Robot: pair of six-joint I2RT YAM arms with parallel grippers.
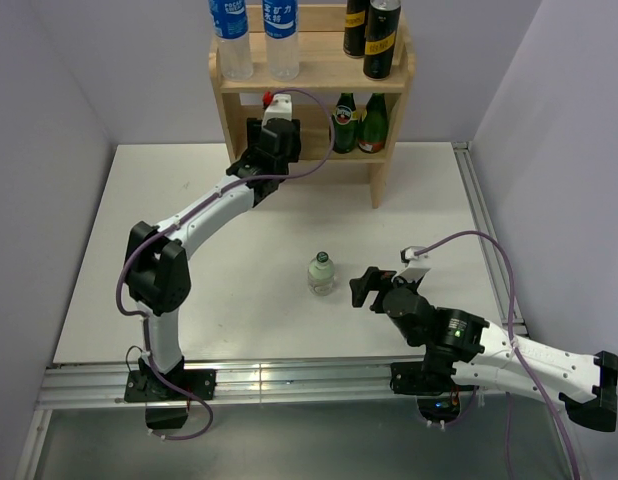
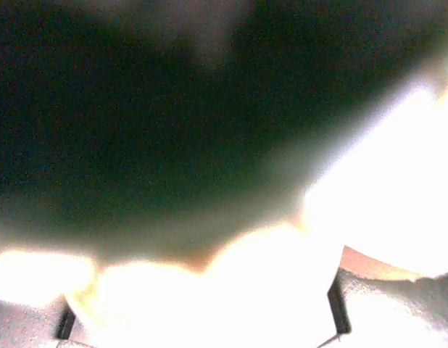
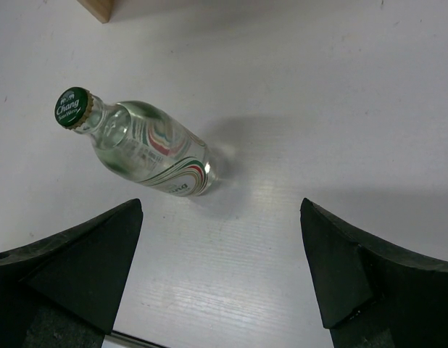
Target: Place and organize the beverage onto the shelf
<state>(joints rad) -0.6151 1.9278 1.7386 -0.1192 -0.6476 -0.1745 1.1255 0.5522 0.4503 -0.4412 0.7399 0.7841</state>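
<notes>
white arms with black joints, purple cables, black end effectors.

Left wrist view blurred, water bottles and cans cropped

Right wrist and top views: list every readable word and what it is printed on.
"Chang": green cap of the short clear bottle.
Print on its body: too small to read.
Blue labels of the water bottles, the cans, red labels of the green bottles: too blurred.
Left wrist view: none.
</notes>
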